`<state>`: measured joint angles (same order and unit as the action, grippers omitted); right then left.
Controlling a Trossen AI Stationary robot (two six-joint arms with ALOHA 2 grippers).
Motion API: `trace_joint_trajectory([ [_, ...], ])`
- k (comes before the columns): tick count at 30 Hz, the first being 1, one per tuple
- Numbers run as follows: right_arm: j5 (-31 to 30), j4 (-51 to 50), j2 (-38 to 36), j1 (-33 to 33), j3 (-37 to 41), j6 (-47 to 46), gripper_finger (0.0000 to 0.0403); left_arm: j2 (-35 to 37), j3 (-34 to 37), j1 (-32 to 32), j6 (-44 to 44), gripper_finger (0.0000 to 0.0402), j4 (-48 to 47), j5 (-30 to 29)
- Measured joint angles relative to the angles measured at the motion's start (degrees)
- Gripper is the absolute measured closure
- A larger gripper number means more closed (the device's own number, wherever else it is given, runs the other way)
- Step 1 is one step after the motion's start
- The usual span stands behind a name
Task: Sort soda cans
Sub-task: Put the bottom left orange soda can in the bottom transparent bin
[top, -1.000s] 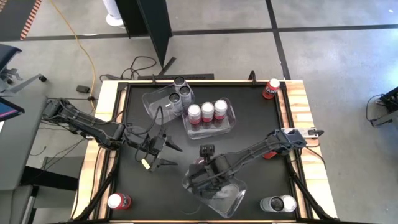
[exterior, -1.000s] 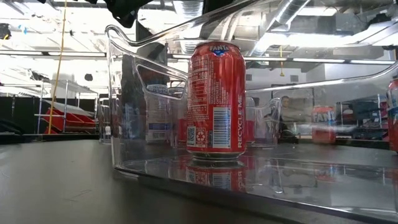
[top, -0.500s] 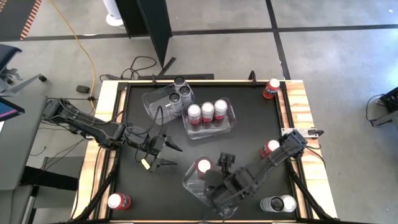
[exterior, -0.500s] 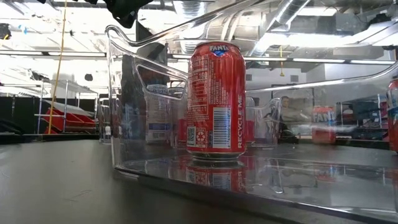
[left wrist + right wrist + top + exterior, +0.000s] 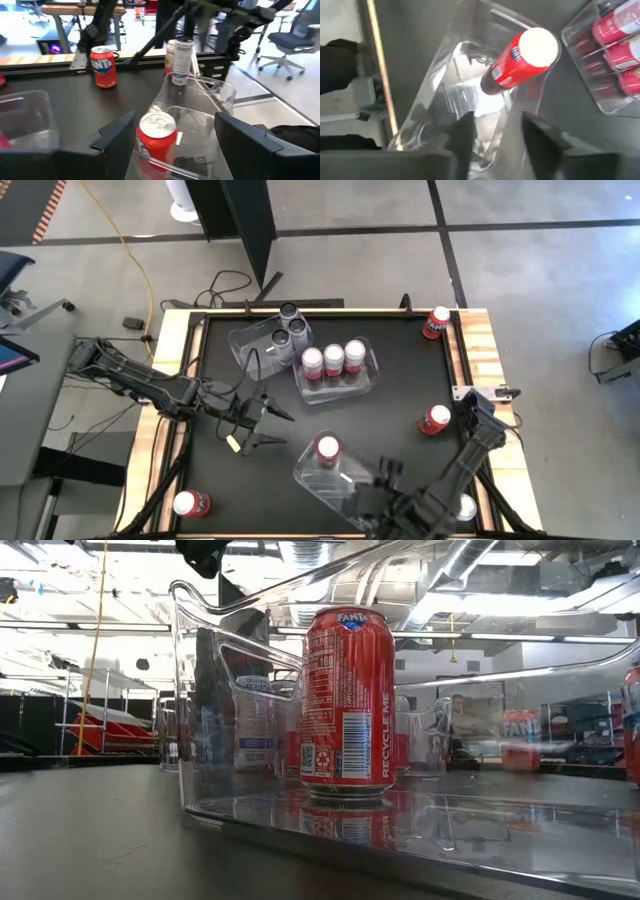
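Observation:
A red soda can stands upright on its base in a clear bin near the table's front edge. My right gripper hovers open above that bin's near right end, slanting down, with nothing between its fingers. My left gripper waits open at the table's left, pointing level toward the same can and well short of it. Three red-and-white cans stand in a second bin, and dark cans in a third.
Loose red cans stand at the far right corner, by the right edge and at the near left corner. Silver-topped cans sit at the near right, partly under my right arm. Bare black mat lies in the middle.
My right gripper has swung from above the red can toward the table's near edge and right, rolling its wrist as it went. The can, covered by the arm before, now shows upright in the near bin. It has not moved.

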<state>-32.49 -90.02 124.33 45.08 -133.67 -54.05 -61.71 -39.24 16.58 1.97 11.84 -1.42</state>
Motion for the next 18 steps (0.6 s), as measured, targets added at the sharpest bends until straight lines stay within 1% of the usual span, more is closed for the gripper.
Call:
trace_joint_trajectory([
  [4,-0.5,0.0,0.0,3.0,0.0,-2.6,0.0352,0.0,0.0,0.0,-1.3,0.0141,0.0,-1.8],
  [5,-0.7,0.0,0.0,3.6,0.0,-3.2,0.0374,0.0,0.0,0.0,-1.3,0.0141,0.0,-1.9],
  [6,-1.1,0.0,0.0,4.1,0.0,-3.6,0.0387,0.0,0.0,0.0,-1.3,0.0141,-0.2,-1.9],
  [7,-1.8,0.0,0.0,4.6,0.0,-4.1,0.0392,0.1,0.0,0.0,-1.2,0.0141,-0.6,-1.9],
  [9,-3.1,0.0,0.0,5.1,0.0,-4.9,0.039,0.9,-0.2,0.1,-0.8,0.0141,-2.4,-2.7],
  [11,-3.9,0.0,0.0,5.5,0.0,-4.7,0.039,2.4,-1.2,0.8,1.4,0.0145,-3.0,-6.8],
  [13,-4.9,0.0,0.0,5.5,0.0,-3.2,0.0395,4.8,-1.5,2.0,1.8,0.0152,-4.6,-11.7],
  [15,-6.2,0.0,0.0,5.6,0.0,-0.4,0.0399,6.2,-1.5,3.4,1.3,0.0166,-6.7,-15.8],
  [18,-7.3,0.0,0.0,5.6,0.0,4.6,0.0399,6.7,-1.5,4.7,2.8,0.0204,-10.0,-19.8],
])
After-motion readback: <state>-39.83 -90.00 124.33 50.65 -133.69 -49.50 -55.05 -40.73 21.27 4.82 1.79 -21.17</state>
